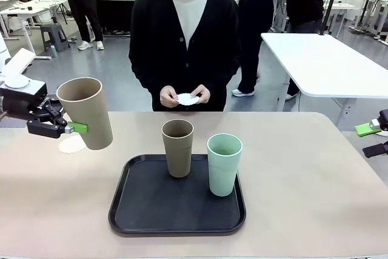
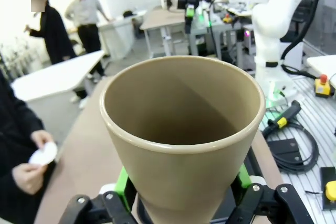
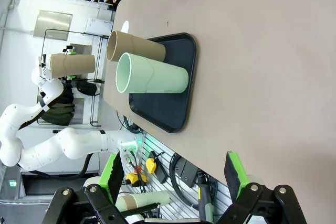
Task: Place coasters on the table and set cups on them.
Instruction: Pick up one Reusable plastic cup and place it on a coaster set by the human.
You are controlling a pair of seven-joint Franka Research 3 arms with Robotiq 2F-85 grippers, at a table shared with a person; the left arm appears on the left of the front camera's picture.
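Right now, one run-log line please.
left gripper: shut on raised cup | coaster: on table | tray: brown cup, mint cup | right gripper: open | person's hands: second coaster

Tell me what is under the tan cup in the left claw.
A white lacy coaster lies on the table beneath the tan cup, which the left claw grips. The cup's base covers the coaster's right part, but the two do not touch.

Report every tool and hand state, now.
Left tool: closed on a tan cup.
Right tool: open, empty.
Person's hands: holding a white coaster.
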